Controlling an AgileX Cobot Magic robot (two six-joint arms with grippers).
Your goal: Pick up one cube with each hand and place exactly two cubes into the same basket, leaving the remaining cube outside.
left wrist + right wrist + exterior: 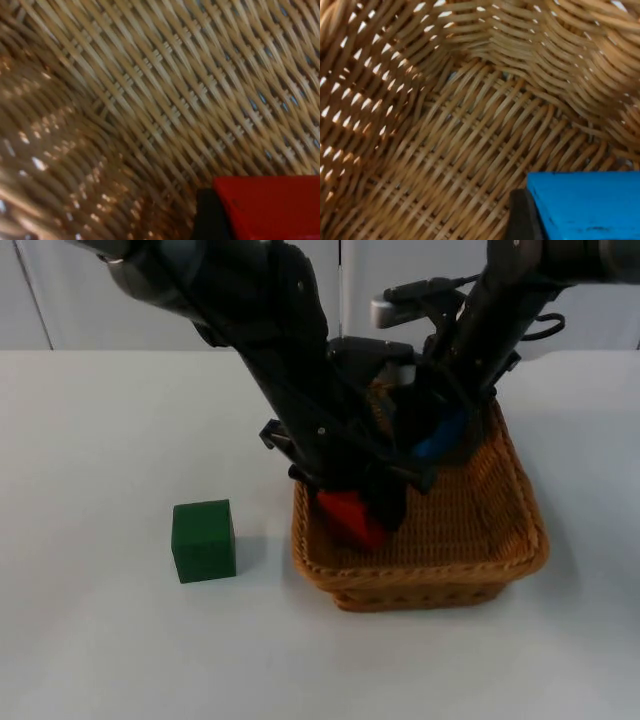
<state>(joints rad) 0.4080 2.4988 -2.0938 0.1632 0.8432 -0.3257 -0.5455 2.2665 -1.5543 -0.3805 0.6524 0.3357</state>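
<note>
A wicker basket (520, 540) stands right of the table's middle. Both arms reach down into it. My left gripper (368, 510) is shut on a red cube (345, 515) low inside the basket's left front part; the left wrist view has the red cube (270, 207) against a black fingertip (210, 217) just above the woven floor (165, 100). My right gripper (440, 440) is shut on a blue cube (437, 445) over the basket's back part; the right wrist view has the blue cube (585, 205) close above the weave (460, 135). A green cube (204, 540) sits on the table left of the basket.
The white table (100, 440) stretches open to the left and front of the basket. The grey partition wall (60, 290) closes off the back. The two arms come close together above the basket's back part.
</note>
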